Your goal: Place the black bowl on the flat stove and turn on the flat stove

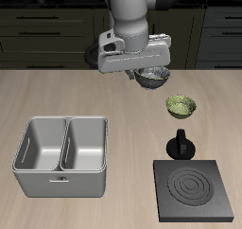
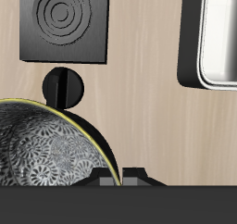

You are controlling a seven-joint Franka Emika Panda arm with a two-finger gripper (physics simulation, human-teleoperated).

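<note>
1. Near the upper middle of the exterior frame, the gripper [image 1: 144,74] hangs above the table with the black bowl [image 1: 151,78] clenched at its rim, lifted clear of the surface; the wrist view shows the bowl's [image 2: 51,154] speckled grey-white inside close under the fingers, with nothing in it.
2. Right of centre, a green patterned bowl [image 1: 181,105] sits on the table; I cannot tell whether anything is in it.
3. At lower left, a grey two-compartment metal tray [image 1: 61,156] shows two bare compartments.
4. At lower right, the flat stove [image 1: 194,189] lies with nothing on its rings, its knob [image 1: 180,144] at the edge toward the green patterned bowl.
5. The table [image 1: 113,100] is pale wood; dark cabinets [image 1: 47,25] run across the top of the frame.
</note>
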